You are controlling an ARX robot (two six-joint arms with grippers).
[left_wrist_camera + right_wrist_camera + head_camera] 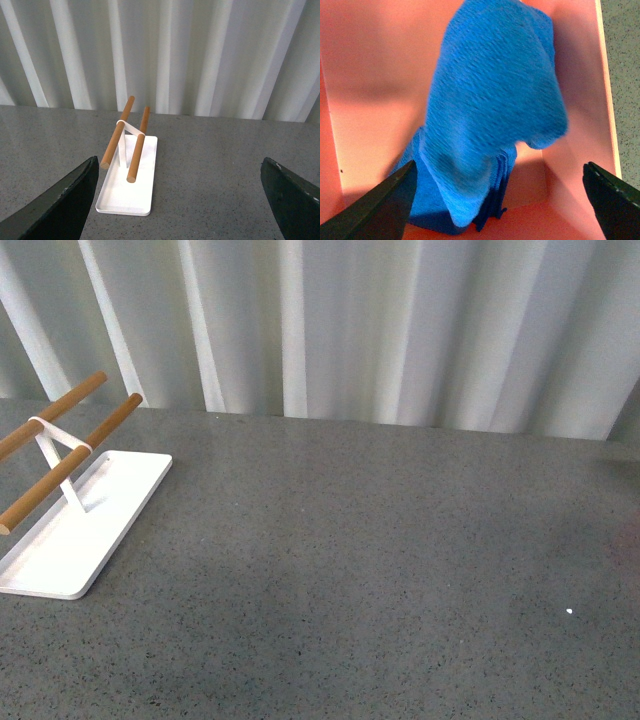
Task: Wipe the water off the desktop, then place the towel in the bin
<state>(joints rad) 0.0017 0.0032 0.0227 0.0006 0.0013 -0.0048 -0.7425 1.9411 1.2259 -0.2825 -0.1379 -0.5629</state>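
Fuzzy cloth towel point(495, 110), speckled stone desktop point(380, 560)

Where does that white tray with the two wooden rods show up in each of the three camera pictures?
Front view: the white tray sits at the left edge, on the grey desktop.
Left wrist view: it is near the middle, between the two dark fingertips.
Right wrist view: not in it; only the blue towel in a pink bin.
Shared landmark: the speckled desktop, visible in all three.

1. A white tray point(75, 530) sits at the left of the surface.
2. A white stand on the tray carries two wooden rods point(70, 462), side by side.
3. Pale pleated curtains point(380, 325) hang behind.
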